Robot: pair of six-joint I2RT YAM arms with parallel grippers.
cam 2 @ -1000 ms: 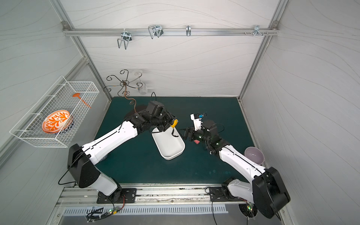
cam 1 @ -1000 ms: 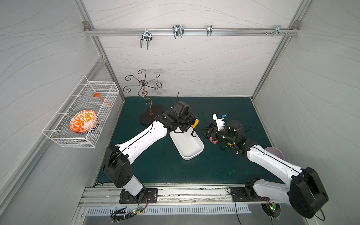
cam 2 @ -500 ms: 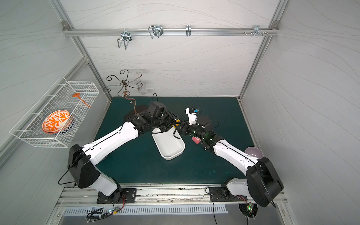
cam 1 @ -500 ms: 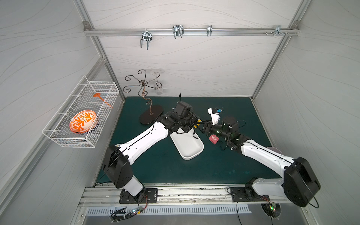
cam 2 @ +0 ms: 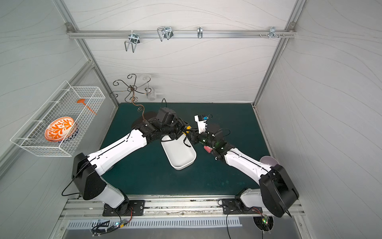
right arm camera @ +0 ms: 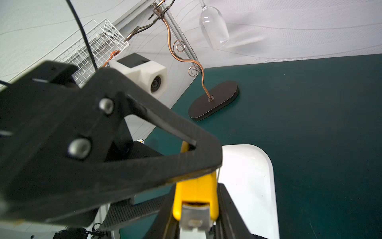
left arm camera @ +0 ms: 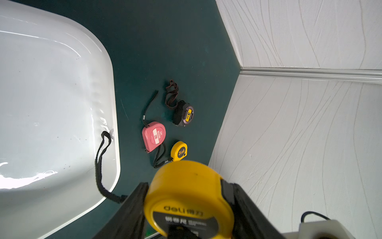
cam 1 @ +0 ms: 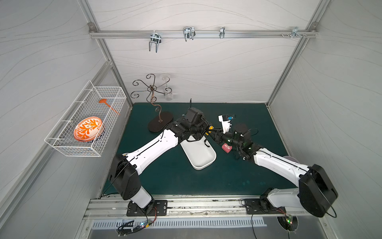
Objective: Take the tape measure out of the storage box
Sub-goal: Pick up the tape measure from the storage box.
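1. Basket of white wire on the left wall, an orange-patterned plate inside it. Beside it, at the back of the green mat, is a scrolled metal stand with a wine glass hanging bowl-down.
2. The left arm rises from its near-left base. Its white forearm stretches diagonally up the mat, and its wrist is over the far end of the storage box.
3. The left gripper is clamped on the yellow tape measure, with a black finger on each side of the case.
4. The tape measure is out of the box – held in the air by the box's far right corner in both top views. Its black strap trails down over the rim.
5. The right gripper meets it from the opposite side, nose to nose with the left one. Its fingers press on the two flat faces of the case, pinching it as well.
6. The right arm reaches in from its near-right base, its forearm slanting toward the centre.
7. A pink measure, a black measure and a small yellow measure lie on the mat right of the box, near each other.
8. A lilac bowl sits far right, partly hidden by the arm.
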